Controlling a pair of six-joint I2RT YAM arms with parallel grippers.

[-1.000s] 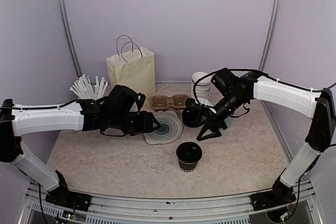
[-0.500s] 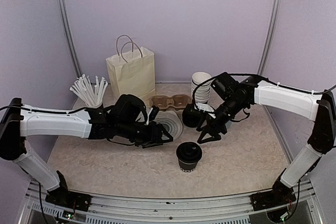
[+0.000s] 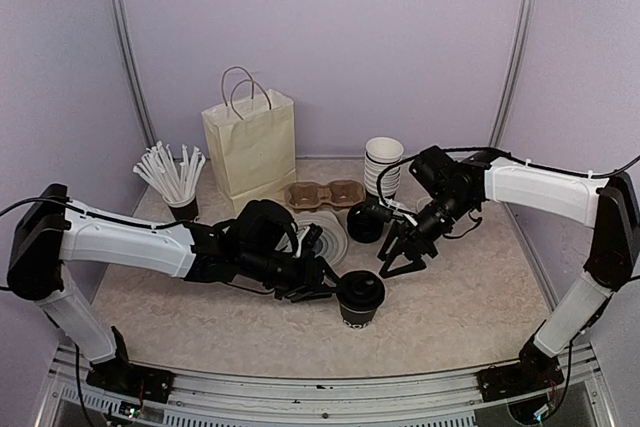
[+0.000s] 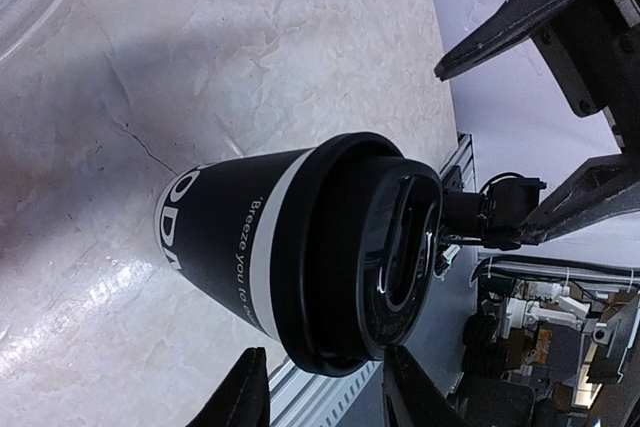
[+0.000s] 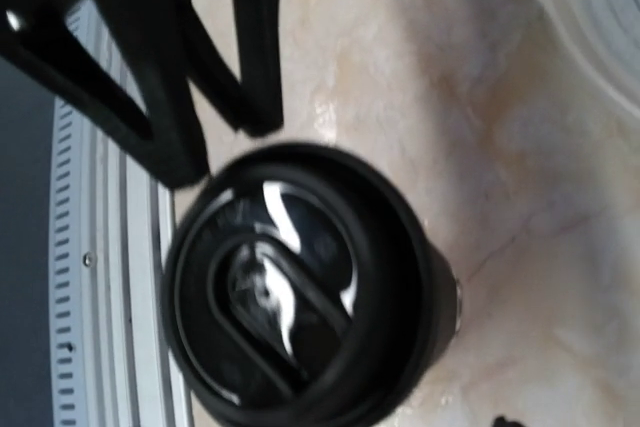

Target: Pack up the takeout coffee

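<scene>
Lilac walls close round the marbled table [image 3: 480, 297], where the takeout coffee [image 3: 360, 299] stands upright near the middle of the front edge. The left gripper [image 3: 325, 285] has swung in to the cup's left side, jaws narrowing but apart, nothing clamped. The right gripper [image 3: 400, 259] hovers spread just behind. A grasp looks close; the paper bag [image 3: 250, 137] waits by the back edge.

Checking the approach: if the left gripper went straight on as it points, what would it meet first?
The left gripper would first meet the black paper cup with white lettering and round black lid, just ahead of its jaws, it seems.
</scene>
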